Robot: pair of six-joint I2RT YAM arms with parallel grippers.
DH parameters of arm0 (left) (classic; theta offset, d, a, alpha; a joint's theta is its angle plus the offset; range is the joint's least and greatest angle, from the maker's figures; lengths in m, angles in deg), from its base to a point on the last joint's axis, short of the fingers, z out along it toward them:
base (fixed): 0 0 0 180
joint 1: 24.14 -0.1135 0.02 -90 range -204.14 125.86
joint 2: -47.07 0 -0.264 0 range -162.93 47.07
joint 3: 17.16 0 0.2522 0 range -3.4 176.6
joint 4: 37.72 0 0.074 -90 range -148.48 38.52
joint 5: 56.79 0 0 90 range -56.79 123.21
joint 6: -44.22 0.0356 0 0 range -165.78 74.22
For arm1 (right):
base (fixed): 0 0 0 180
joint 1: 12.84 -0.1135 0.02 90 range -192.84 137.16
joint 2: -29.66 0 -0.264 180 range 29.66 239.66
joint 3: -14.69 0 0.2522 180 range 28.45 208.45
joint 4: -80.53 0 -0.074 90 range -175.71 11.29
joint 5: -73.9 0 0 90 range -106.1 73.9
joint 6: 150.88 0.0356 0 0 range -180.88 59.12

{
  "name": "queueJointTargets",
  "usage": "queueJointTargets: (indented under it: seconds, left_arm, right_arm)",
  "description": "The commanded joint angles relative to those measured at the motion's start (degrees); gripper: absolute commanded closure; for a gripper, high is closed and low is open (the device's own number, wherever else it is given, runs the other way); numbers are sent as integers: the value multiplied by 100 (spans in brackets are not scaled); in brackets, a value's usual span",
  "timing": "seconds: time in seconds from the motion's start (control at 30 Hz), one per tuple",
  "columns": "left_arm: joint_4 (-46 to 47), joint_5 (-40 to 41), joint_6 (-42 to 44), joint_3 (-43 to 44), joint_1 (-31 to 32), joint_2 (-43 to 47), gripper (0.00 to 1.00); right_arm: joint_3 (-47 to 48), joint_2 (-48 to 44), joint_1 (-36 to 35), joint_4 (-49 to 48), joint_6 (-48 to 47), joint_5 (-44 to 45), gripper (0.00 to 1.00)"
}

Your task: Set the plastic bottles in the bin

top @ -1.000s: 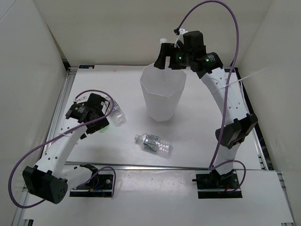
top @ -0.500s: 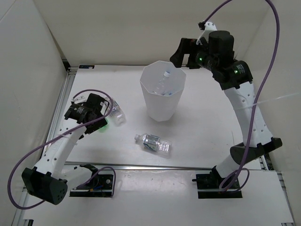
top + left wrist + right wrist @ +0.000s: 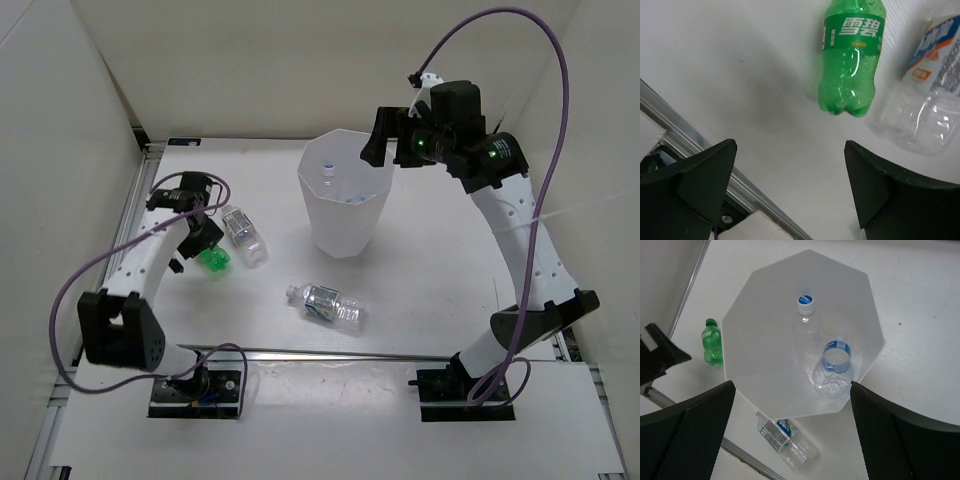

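Two clear bottles [image 3: 807, 332] are seen inside the bin [image 3: 345, 225], under the wide-spread right gripper [image 3: 385, 140].
The left gripper [image 3: 790, 170] is held wide near the green bottle [image 3: 850, 55] and a labelled bottle [image 3: 242, 233]; a third bottle [image 3: 330, 303] lies apart.

The top external camera sits high above and behind the arms and looks down over the whole table [image 3: 440, 250] from far. The left wrist camera hangs low and close over the table's left side, facing down between the fingers of the left gripper [image 3: 790, 145]. The right wrist camera is higher and faces almost straight down past the right gripper [image 3: 792, 385] into the bin [image 3: 755, 330]. The green bottle [image 3: 850, 60] appears in all three views, the bin in two.
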Motion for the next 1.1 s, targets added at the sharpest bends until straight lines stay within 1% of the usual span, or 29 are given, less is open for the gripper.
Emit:
queueJointTargets:
  seconds: [0.0, 0.1, 0.27, 0.4, 0.5, 0.6, 0.63, 0.67, 0.77, 0.8, 0.9, 1.03, 1.07]
  left_arm:
    - [349, -565, -39, 363, -423, -731, 0]
    - [410, -670, -240, 574, -539, -1225, 0]
    - [761, -784, -311, 837, -697, -1639, 0]
    - [701, -838, -311, 1014, -750, -2253, 0]
    - [701, -838, -311, 1093, -750, -2483, 0]
    - [762, -951, -311, 1040, -820, -2676, 16]
    - [762, -952, -390, 979, -881, -2677, 19]
    - [840, -1039, -390, 900, -882, -2729, 29]
    - [946, -1101, -390, 847, -935, -2730, 46]
    - [947, -1154, -390, 847, -935, -2730, 53]
    - [894, -1154, -390, 847, -935, -2730, 64]
    - [780, -1023, -390, 1013, -935, -2598, 67]
    - [719, -1022, -338, 1083, -987, -2468, 69]
  right_arm:
    - [90, -231, 5, 232, -222, -198, 1]
    - [-23, -415, 5, 303, -223, -260, 2]
    - [-313, -696, 5, 355, -275, -365, 2]
    - [-472, -889, 57, 408, -275, -366, 2]
    - [-585, -890, 57, 408, -275, -366, 2]
    - [-638, -951, 57, 408, -275, -418, 2]
    - [-639, -951, 57, 408, -275, -419, 1]
    - [-639, -951, 57, 408, -275, -419, 1]
    - [-586, -951, 57, 460, -328, -366, 1]
    - [-586, -951, 57, 461, -328, -366, 1]
    - [-648, -951, 57, 461, -328, -366, 1]
    - [-700, -951, 57, 461, -328, -366, 1]
    - [-700, -951, 57, 461, -328, -366, 1]
